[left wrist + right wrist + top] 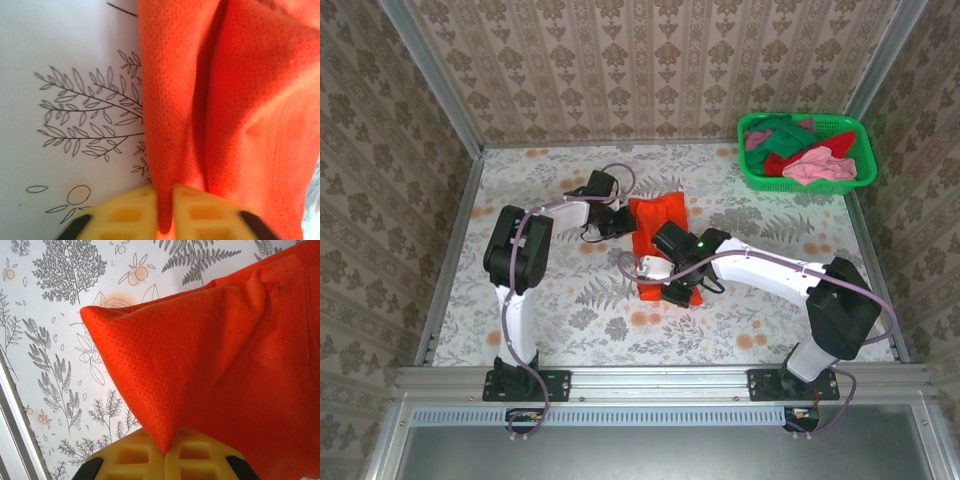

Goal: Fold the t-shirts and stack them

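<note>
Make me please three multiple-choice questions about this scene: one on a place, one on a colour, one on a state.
1. Where does the green basket stand on the table?
A. at the far right corner
B. at the near left corner
C. between the arm bases

2. What colour is the t-shirt lying between the arms?
A. pink
B. dark green
C. orange

3. In what state is the left tool?
A. wide open above the table
B. shut on the t-shirt's cloth
C. shut on the basket's rim

Answers:
1 A, the top view shows the basket at the far right.
2 C, the cloth is bright orange in every view.
3 B, the left wrist view shows a fold of cloth pinched in it.
</note>
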`<state>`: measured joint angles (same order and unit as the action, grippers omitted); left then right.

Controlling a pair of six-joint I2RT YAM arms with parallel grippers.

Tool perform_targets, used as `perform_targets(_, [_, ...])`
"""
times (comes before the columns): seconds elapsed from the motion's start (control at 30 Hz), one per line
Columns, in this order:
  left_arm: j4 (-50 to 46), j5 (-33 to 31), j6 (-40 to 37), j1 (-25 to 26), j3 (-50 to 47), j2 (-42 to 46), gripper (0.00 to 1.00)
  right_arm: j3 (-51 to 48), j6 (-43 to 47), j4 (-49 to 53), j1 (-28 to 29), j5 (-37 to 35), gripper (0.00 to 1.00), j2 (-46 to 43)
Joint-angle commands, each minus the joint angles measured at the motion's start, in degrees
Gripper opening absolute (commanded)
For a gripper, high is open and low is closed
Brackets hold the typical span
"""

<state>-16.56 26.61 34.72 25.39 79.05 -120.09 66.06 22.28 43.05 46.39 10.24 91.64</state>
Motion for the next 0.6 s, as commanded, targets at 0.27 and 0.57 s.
perform_targets(0.27, [-9.98,4.24,-12.96,0.36,-3.17,1.44,0.00,6.10,-1.23,11.62,1.65,10.38,0.00,-1.01])
perform_targets(0.57, [-10.74,9.61,-15.33,2.35,-9.18,5.05,0.00,11.44,0.67,17.38,1.69,11.71,0.00,0.62])
